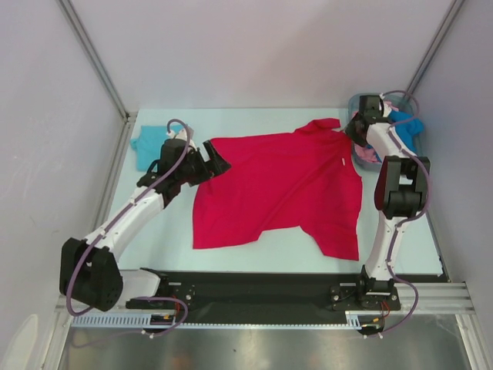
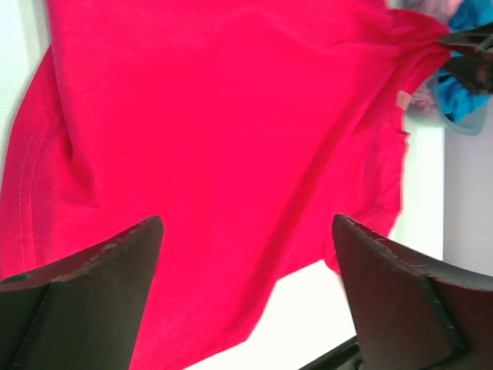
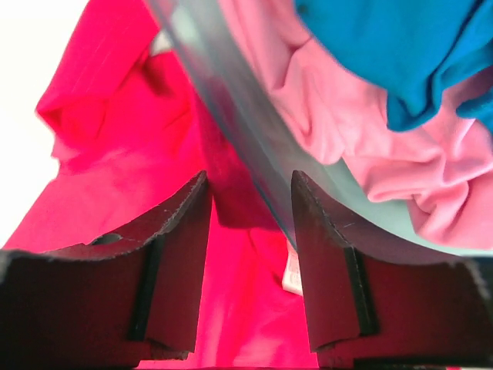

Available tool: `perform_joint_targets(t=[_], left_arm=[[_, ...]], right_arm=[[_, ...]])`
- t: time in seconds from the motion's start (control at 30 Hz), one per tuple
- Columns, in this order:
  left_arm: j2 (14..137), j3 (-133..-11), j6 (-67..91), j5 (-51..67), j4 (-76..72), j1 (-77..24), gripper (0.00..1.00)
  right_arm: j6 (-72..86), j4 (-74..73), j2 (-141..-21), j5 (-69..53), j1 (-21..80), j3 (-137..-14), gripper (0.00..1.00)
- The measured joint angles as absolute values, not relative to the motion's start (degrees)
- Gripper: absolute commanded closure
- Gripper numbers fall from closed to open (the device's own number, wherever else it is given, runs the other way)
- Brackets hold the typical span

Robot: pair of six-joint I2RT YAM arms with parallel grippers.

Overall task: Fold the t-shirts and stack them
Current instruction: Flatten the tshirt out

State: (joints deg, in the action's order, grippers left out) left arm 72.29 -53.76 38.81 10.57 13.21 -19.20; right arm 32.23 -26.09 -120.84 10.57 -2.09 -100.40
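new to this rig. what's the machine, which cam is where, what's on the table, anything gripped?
Two robot arms are bolted at the near edge of a table; each ends in a two-finger end effector. The wide picture is from a fixed camera above and behind them. The other two are wrist cameras; the dark wedges are each arm's own fingers. A red t-shirt lies spread on the table, a teal t-shirt at the far left. A grey bin at the far right holds a blue t-shirt and a pink t-shirt. The left end effector is open over the red t-shirt, holding nothing. The right end effector is at the red t-shirt's corner by the bin; grip unclear.
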Motion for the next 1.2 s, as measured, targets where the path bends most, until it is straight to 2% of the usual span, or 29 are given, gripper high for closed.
perform_joint_targets(t=[0.13,0.43,0.67,0.9,1.2], left_arm=[[78.5,-55.6,38.1,10.6,12.4,-18.3,0.0],[103.2,-68.0,36.4,13.8,9.1,-10.9,0.0],[107.9,-74.1,34.4,14.2,9.4,-10.6,0.0],[112.0,-77.8,32.1,14.3,8.6,-10.2,0.0],[122.3,-88.3,28.4,12.6,14.5,-9.3,0.0]], right_arm=[[32.1,-24.2,-116.3,8.5,-0.1,-95.8,0.5],[31.4,-19.4,-96.6,6.3,5.9,-85.1,0.5],[31.4,-15.9,-90.9,6.2,6.5,-81.3,0.5],[31.5,-16.0,-88.7,5.6,10.6,-71.2,0.5],[31.4,-16.4,-75.9,6.2,13.2,-65.0,0.51]])
